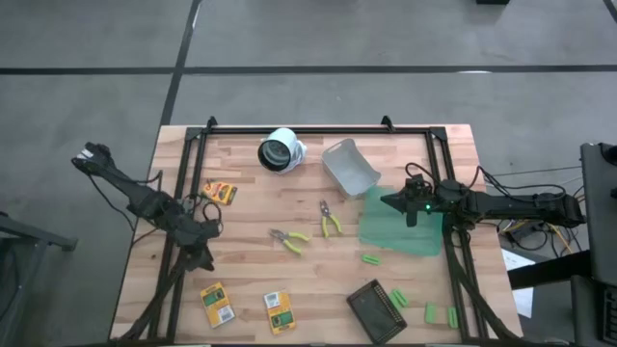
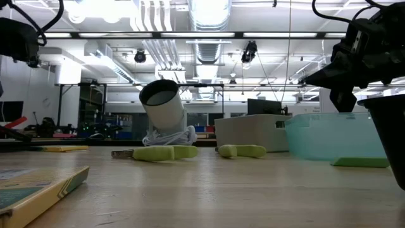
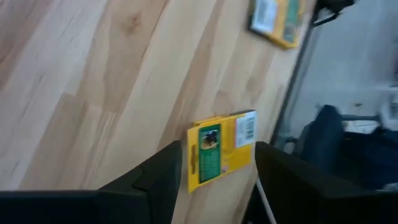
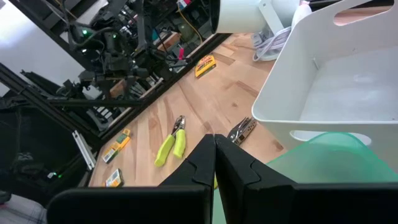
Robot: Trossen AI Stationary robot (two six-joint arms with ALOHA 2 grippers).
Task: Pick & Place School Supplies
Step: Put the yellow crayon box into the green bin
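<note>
One flat yellow pack with red-green print [image 3: 221, 151] lies on the wooden worktop [image 3: 93, 87], framed between the spread-open left claw [image 3: 214, 180]; the right claw [image 4: 214, 158] is closed, empty.

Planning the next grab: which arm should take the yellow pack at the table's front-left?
Left. The left gripper hangs open just behind the yellow pack, which shows between its fingers in the left wrist view. The right gripper is shut, far across, over the green bin.

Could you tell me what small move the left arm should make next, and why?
Probably lower while moving toward the table's front: the left gripper is open, and a yellow pack lies flat on the table in line between its fingers, not yet touched. The right gripper waits shut above the green bin.
</note>
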